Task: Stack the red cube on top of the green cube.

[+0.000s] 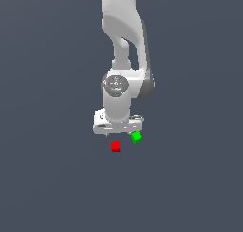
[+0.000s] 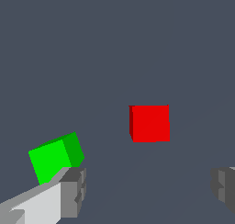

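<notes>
The red cube (image 1: 115, 146) lies on the dark grey floor, just in front of the white gripper (image 1: 117, 130). The green cube (image 1: 136, 137) lies close by, toward the exterior view's right of the red one and slightly turned. In the wrist view the red cube (image 2: 150, 123) sits ahead of the gap between the two grey fingertips (image 2: 73, 191), clear of both, and the green cube (image 2: 55, 157) lies just beyond one fingertip. The gripper (image 2: 149, 188) is open and empty, above the floor.
The white arm (image 1: 124, 45) rises behind the cubes. The surface is plain dark grey floor (image 1: 47, 178) with no other objects or edges in view.
</notes>
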`<state>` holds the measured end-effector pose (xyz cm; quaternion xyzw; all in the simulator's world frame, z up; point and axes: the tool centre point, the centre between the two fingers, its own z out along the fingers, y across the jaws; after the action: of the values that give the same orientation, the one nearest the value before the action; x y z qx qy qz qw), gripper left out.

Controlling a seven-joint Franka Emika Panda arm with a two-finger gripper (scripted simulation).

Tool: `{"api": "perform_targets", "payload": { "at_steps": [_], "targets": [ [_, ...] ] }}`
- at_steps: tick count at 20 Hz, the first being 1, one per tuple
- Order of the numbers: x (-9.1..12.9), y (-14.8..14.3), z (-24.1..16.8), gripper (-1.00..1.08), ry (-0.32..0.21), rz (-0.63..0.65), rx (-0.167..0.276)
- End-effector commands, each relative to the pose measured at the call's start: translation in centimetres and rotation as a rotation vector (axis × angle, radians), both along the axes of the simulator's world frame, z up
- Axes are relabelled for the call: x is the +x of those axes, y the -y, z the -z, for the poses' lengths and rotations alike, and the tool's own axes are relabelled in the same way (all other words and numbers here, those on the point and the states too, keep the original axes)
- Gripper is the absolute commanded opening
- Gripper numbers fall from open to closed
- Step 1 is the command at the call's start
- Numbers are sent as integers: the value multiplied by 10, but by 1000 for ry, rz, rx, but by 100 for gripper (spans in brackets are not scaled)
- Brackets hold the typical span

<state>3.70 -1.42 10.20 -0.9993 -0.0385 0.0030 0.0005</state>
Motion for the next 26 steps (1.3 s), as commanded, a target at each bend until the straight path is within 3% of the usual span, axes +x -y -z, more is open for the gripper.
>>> {"api": "perform_targets", "payload": {
  "at_steps": [1, 10, 18, 26],
  "targets": [
    [9, 5, 11, 100, 2, -10, 0],
    [27, 15, 31, 100, 6, -27, -1],
    [27, 15, 38, 100, 5, -27, -1],
    [27, 15, 75, 100, 6, -28, -1]
  ]
}}
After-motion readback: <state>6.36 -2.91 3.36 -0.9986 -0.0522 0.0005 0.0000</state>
